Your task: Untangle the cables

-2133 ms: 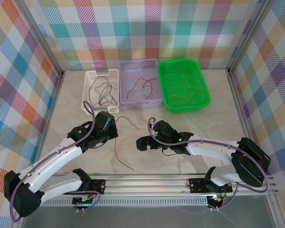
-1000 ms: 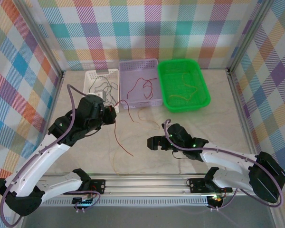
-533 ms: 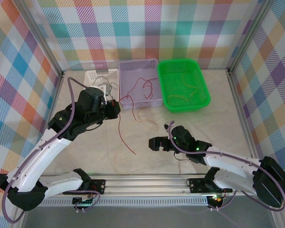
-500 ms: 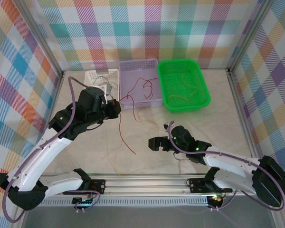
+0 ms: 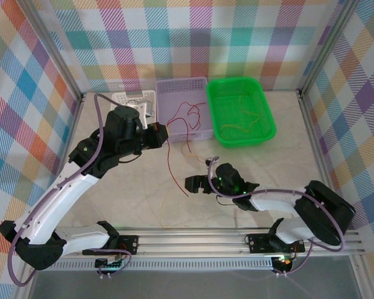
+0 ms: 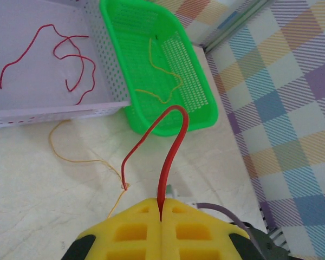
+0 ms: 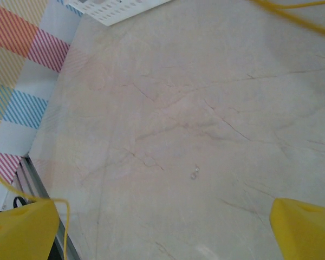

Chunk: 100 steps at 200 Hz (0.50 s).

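My left gripper (image 5: 163, 134) is shut on a red cable (image 5: 172, 168), which hangs down to the table just left of my right gripper (image 5: 192, 184). In the left wrist view the yellow fingertips (image 6: 135, 222) pinch this red cable (image 6: 173, 116), which arches up and curls back down. A thin orange-yellow cable (image 6: 70, 158) lies on the table below the purple basket. My right gripper (image 7: 162, 227) is open low over bare table, nothing between its fingers (image 7: 21, 227). A yellow strand (image 7: 65, 222) runs beside its left finger.
Three baskets stand in a row at the back. The white one (image 5: 126, 98) is partly behind my left arm. The purple one (image 6: 105, 59) holds red cables (image 6: 70, 54). The green one (image 6: 192, 81) holds orange-yellow cables (image 6: 162, 81). Checked walls enclose the table.
My left gripper has moved right toward the purple basket, carrying the red cable with it. My right gripper has shifted left and slightly away from the table's front edge, still open.
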Available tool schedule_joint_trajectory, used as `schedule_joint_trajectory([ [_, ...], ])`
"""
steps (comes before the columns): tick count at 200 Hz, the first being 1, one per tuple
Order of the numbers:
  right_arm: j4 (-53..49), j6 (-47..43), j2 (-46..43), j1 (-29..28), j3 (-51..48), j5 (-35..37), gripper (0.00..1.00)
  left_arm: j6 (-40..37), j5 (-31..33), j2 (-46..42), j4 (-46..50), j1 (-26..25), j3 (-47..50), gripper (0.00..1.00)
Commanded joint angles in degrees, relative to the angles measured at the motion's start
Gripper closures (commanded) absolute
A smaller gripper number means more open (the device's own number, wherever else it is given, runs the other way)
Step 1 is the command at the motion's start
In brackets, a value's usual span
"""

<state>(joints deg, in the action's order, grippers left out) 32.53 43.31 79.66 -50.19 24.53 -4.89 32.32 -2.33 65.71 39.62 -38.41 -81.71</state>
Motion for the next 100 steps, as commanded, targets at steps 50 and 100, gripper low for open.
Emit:
schedule_joint_trajectory([
  [50, 39.22, 3.51, 14.84, -1.22, 0.86, -4.25, 0.0, 1.16, -1.76, -1.91, -3.75, 0.27, -1.43, 1.0],
  [100, 47.54, 2.12, 20.06, -3.74, 2.3, -5.68, 0.05, 0.74, -1.01, -2.0, -3.56, 0.27, -1.63, 1.0],
])
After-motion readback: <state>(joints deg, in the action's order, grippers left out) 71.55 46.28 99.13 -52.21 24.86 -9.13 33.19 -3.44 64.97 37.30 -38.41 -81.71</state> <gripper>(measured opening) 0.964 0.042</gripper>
